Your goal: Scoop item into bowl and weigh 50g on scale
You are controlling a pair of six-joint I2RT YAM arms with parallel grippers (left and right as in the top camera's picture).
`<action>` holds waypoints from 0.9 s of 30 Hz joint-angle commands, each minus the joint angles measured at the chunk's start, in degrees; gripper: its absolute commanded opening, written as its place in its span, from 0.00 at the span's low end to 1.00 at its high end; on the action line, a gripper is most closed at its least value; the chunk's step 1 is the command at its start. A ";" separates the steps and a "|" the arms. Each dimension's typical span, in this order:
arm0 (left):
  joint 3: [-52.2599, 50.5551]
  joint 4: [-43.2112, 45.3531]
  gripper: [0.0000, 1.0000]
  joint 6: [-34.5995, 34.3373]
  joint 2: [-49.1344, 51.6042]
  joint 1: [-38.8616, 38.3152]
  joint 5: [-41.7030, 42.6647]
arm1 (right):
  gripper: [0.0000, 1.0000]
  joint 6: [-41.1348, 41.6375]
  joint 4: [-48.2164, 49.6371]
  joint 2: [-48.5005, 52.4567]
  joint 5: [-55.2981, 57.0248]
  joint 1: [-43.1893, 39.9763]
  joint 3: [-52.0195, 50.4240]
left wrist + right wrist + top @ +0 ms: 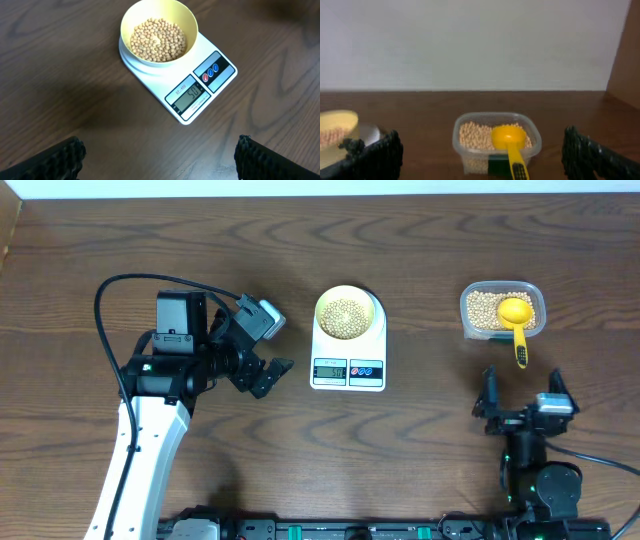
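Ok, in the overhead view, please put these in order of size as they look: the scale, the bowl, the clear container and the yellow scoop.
Largest to smallest:
1. scale
2. clear container
3. bowl
4. yellow scoop, long but narrow

All rest at about table height, so nearness to the camera hardly changes the order.

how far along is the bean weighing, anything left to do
Done: beans sit in the bowl on the scale, and its display reads 50. In hand: nothing; the left claw and right claw are open and empty, and the scoop lies in the tub of spare beans. Left: apparently nothing.
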 commanded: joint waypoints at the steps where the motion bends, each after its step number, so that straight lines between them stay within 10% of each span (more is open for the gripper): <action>1: -0.59 -0.02 0.98 -0.04 0.13 0.28 -0.33 | 0.99 -5.92 -5.07 -3.67 -2.58 -0.28 -0.13; 27: -0.59 -0.02 0.98 -0.07 0.13 0.28 -0.33 | 0.99 -5.38 -10.67 -3.65 -4.07 -0.28 -0.13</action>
